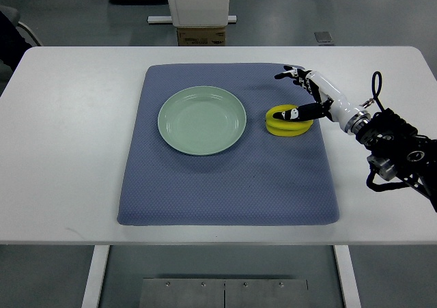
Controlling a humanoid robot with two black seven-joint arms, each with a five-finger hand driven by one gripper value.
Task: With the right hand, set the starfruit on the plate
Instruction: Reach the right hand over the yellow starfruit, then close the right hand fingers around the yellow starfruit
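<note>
A yellow starfruit point(287, 121) lies on the blue mat point(225, 185), just right of the pale green plate point(202, 120). My right hand point(300, 93) comes in from the right edge and hovers over the starfruit. Its fingers are spread, with the thumb tip touching the top of the fruit and the other fingers point(290, 72) held above and behind it. It holds nothing. The plate has nothing on it. My left arm is out of view.
The mat lies on a white table point(68, 151). A white stand base and a cardboard box point(201, 35) sit on the floor beyond the table's far edge.
</note>
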